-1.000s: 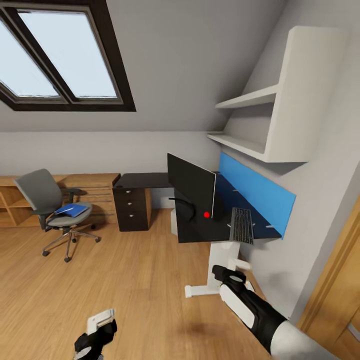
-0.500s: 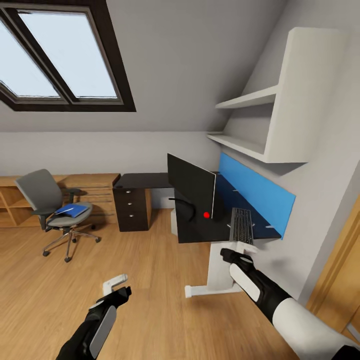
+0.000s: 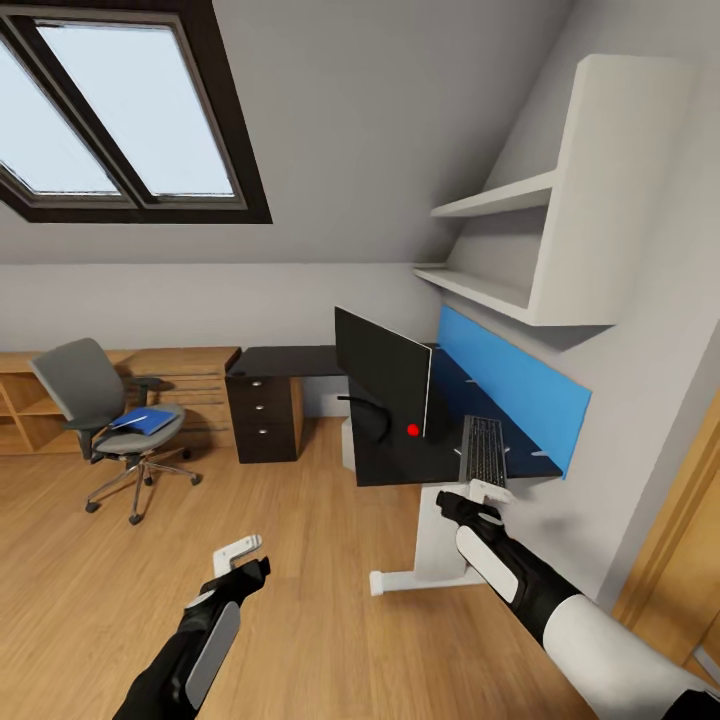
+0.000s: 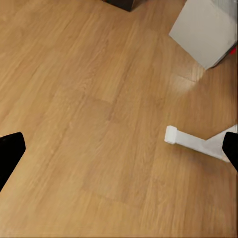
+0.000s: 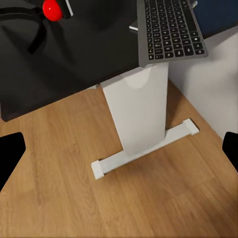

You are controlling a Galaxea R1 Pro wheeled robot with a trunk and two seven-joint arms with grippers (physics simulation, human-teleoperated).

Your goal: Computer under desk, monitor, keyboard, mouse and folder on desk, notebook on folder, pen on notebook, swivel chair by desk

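Observation:
The black desk (image 3: 400, 462) stands against the right wall. On it are the wide black monitor (image 3: 385, 375) and, to its right, the keyboard (image 3: 484, 450), which overhangs the near edge (image 5: 171, 29). A pale box under the desk looks like the computer (image 4: 204, 29). Far left, the grey swivel chair (image 3: 85, 395) carries the blue folder (image 3: 143, 421) on its seat. My right gripper (image 3: 478, 497) (image 5: 119, 153) hangs open just below the keyboard's near end. My left gripper (image 3: 240, 552) (image 4: 119, 148) is open over bare floor. The mouse, notebook and pen are out of view.
The desk's white leg and foot (image 5: 139, 109) stand right in front of my right gripper. A red dot (image 3: 413, 430) sits by the monitor's foot. Black drawers (image 3: 263, 415) and light wooden cabinets (image 3: 180, 385) line the back wall. Wall shelves (image 3: 500, 285) hang above the desk.
Both arms have risen and reached forward: the left gripper came up from the picture's lower edge, the right moved up to the desk's near edge. The room's things have not moved.

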